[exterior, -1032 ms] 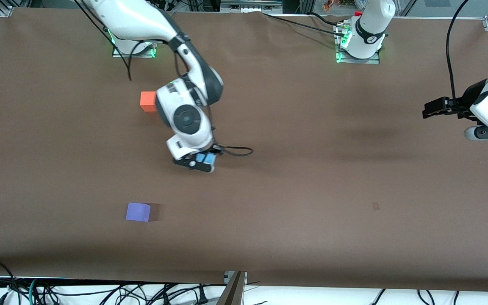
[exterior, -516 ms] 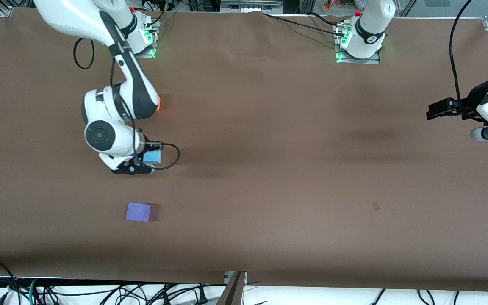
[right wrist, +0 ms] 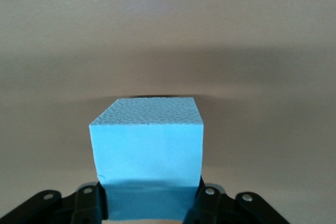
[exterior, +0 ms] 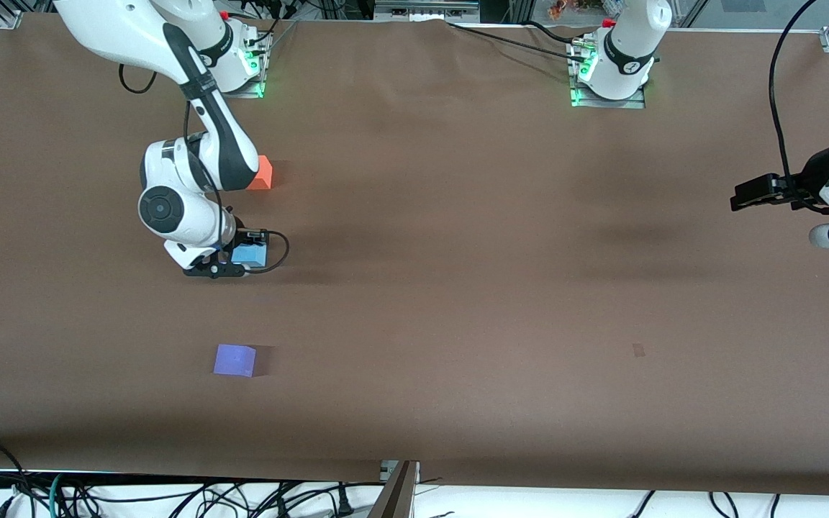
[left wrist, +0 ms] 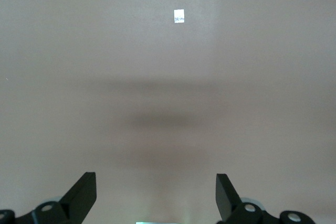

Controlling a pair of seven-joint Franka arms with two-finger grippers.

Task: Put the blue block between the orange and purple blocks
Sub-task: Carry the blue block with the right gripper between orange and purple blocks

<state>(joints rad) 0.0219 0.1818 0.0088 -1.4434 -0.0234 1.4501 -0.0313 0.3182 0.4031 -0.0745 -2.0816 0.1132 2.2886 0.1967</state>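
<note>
A brown table [exterior: 458,288] fills the front view, with both arm bases along its 12 o'clock edge and loose cables hanging off the 6 o'clock edge. The right tool [exterior: 236,260] sits toward the right arm's end of the table, its fingers clamped on the blue block [exterior: 249,254]. The right wrist view shows that block [right wrist: 147,148] pinched low on both sides between the dark fingers [right wrist: 86,203], its textured top face showing and bare table with a soft shadow around it. Whether the block touches the table cannot be told. On a clock face centred on the blue block in the front view, the orange block [exterior: 263,173] lies at about 12 o'clock, partly hidden by the right arm's wrist, and the purple block [exterior: 234,360] lies at about 6 o'clock, nearer the front camera, free on the table. The blue block is thus between the two, closer to the orange one and apart from both. The left tool [exterior: 745,196] waits at the left arm's end of the table, at about 3 o'clock in the front view, with its fingers [left wrist: 81,195] spread wide on nothing. In the left wrist view a small pale square mark [left wrist: 179,16] lies on the table.
</note>
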